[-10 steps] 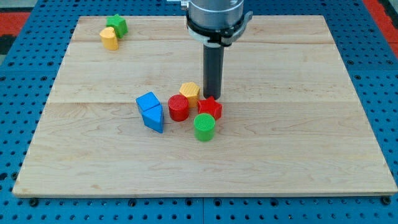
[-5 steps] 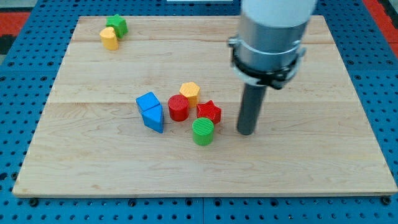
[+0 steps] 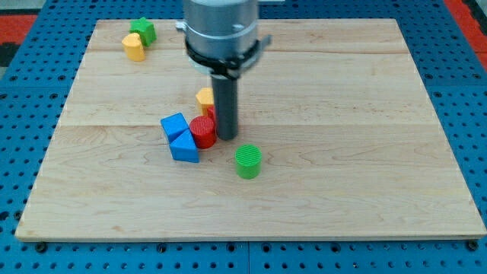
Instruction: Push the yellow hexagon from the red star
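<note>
The small yellow hexagon block (image 3: 204, 97) sits near the wooden board's (image 3: 365, 167) middle, half hidden behind my dark rod; the red star cannot be made out. I have no jaws, only my tip (image 3: 227, 137), just right of the red cylinder (image 3: 202, 131), which touches two blue blocks (image 3: 179, 137). A green cylinder (image 3: 248, 161) stands apart below-right. Bare board lies rightward.

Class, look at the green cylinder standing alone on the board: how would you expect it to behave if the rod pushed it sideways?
The green cylinder stands upright on a flat end and looks squat, so it would probably slide, not tip or roll. It looks like rigid plastic, so likely stiff. Nothing touches it; my tip is up-left, so it should move freely.
</note>
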You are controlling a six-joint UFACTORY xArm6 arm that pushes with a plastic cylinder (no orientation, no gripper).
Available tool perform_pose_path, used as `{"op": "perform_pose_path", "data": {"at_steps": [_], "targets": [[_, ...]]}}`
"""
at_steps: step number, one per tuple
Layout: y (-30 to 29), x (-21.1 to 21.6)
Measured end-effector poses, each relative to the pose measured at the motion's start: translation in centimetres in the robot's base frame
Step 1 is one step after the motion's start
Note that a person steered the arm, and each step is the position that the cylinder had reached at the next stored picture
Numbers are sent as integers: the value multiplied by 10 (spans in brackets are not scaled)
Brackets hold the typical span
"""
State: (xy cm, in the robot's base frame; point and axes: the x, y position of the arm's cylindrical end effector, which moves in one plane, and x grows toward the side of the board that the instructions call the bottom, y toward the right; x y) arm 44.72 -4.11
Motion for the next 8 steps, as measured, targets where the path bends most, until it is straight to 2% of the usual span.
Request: {"op": "perform_pose_path", "data": {"at_steps": [1, 2, 5, 7, 8], "targets": [[-32, -38], [-45, -44], [-26, -32], [-6, -70], [0, -74]]}}
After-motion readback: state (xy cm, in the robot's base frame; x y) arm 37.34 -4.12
